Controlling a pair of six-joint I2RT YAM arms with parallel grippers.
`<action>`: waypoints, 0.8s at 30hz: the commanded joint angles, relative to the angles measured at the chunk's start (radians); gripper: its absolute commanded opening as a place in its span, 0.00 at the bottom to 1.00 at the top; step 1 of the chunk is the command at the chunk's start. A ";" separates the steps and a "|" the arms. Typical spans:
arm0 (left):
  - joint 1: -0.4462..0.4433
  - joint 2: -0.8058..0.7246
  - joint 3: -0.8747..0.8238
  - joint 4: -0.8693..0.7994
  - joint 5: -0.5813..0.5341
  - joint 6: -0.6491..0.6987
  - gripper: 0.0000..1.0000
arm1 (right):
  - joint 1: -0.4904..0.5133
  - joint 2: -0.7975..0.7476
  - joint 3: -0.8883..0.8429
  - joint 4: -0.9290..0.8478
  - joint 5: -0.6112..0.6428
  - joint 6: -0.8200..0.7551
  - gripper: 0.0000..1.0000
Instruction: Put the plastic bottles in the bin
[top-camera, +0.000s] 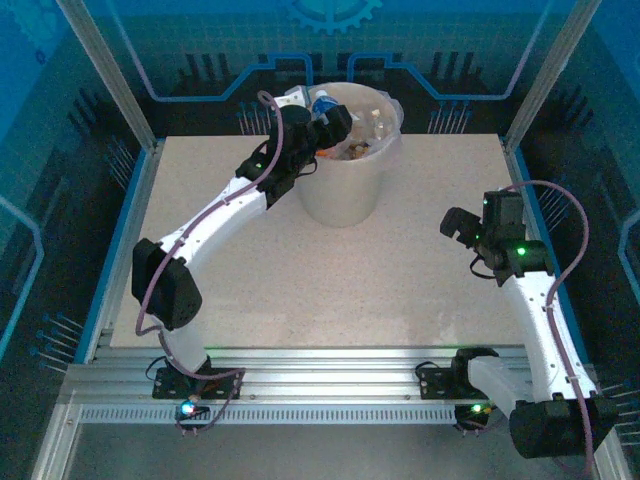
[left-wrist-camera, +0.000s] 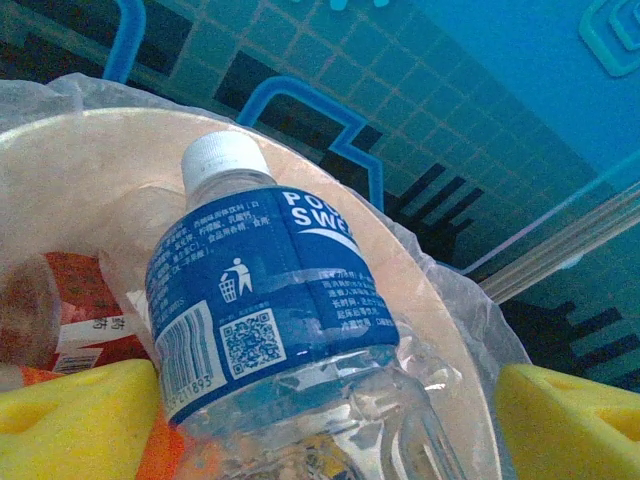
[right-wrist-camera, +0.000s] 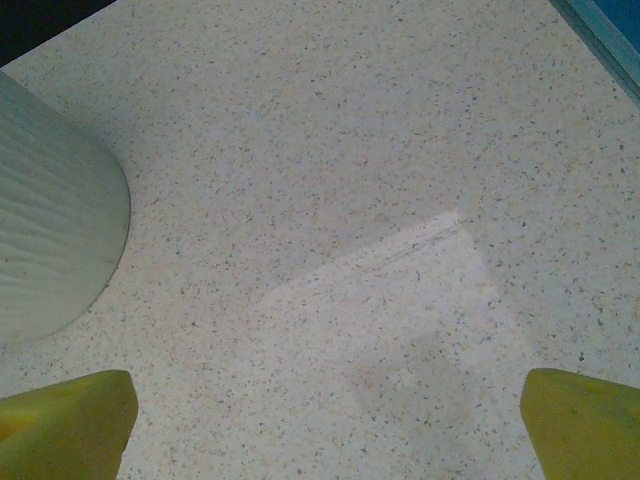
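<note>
A clear plastic bottle (left-wrist-camera: 270, 290) with a blue label and white cap lies between the yellow fingers (left-wrist-camera: 70, 420) of my left gripper (left-wrist-camera: 330, 430), over the mouth of the bin (left-wrist-camera: 430, 310). The jaws stand wide apart, and a gap shows between the bottle and the right finger. From above, the left gripper (top-camera: 325, 120) hangs over the bin's (top-camera: 340, 195) left rim with the blue bottle (top-camera: 322, 103) at it. More bottles, one with a red label (left-wrist-camera: 85, 300), lie inside the bin. My right gripper (top-camera: 468, 245) is open over bare table, with nothing between its fingers.
The bin's ribbed outer wall (right-wrist-camera: 50, 250) stands to the left of the right gripper (right-wrist-camera: 330, 430). A clear bag (left-wrist-camera: 470, 320) lines the bin and spills over its rim. Metal frame posts (top-camera: 110, 70) and blue walls border the speckled table (top-camera: 300, 280).
</note>
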 joint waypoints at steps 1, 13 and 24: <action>0.004 -0.058 -0.015 0.012 -0.061 0.050 0.89 | -0.013 0.001 -0.002 0.017 -0.020 -0.005 1.00; -0.013 -0.102 -0.029 0.037 -0.204 0.162 0.99 | -0.013 0.004 -0.005 0.028 -0.045 -0.007 1.00; -0.013 -0.111 -0.033 0.053 -0.180 0.230 0.80 | -0.012 -0.006 -0.001 0.020 -0.037 -0.007 1.00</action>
